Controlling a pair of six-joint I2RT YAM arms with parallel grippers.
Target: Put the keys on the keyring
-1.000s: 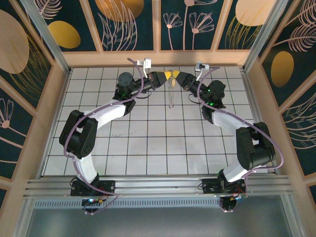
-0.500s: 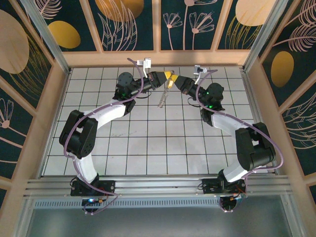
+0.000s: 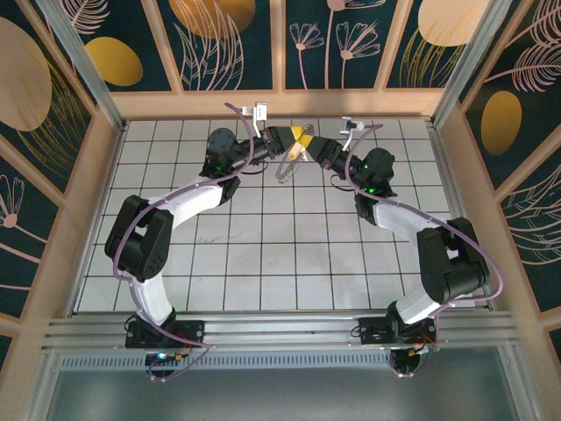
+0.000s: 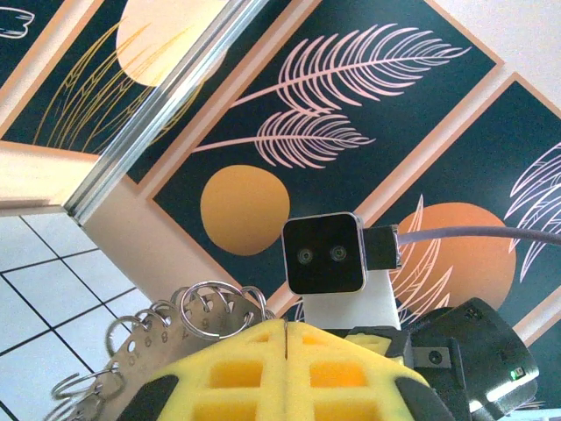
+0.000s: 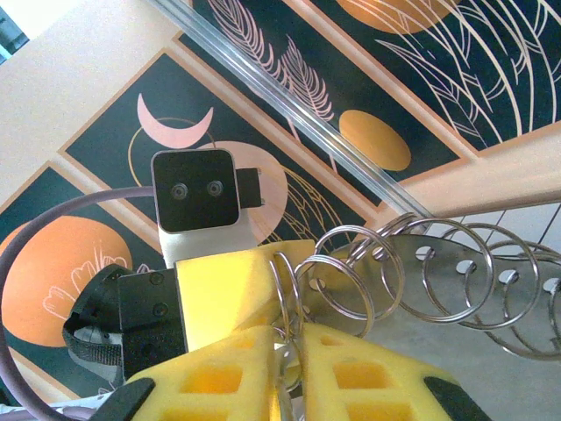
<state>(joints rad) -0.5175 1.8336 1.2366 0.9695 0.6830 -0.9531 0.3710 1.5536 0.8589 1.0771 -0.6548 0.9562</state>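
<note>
The left gripper (image 4: 286, 326) is seen with its yellow foam fingers (image 4: 342, 373) pressed together along a tight seam. What is pinched there cannot be told, though a silver perforated metal strip (image 4: 131, 339) emerges just beside and behind them. The right gripper (image 5: 287, 340) is part open around one silver wire split ring (image 5: 280, 298), whose wire sits in the slim gap between its pads. The strip and its row of rings, taken here for the keyring, are held raised between the two sets of fingertips. The free end is seen hanging below them over the white tiled table (image 3: 263, 254). No key can be made out near either pair of fingers.

Several failures are judged possible from here. A thin wire is poorly held by soft foam, so the ring could be twisted or slid out of the right fingers if it is pulled sideways. If the arms are drawn apart unevenly, the strip could be tugged from beside the left fingers and dropped to the table. The neighbouring rings are crowded just beside the one between the right fingers, so they could be snagged or tangled. The two sets of fingertips are set very near each other, so a small misjudged move could bring them into contact. The hanging end could also be set swinging and the grip loosened.
</note>
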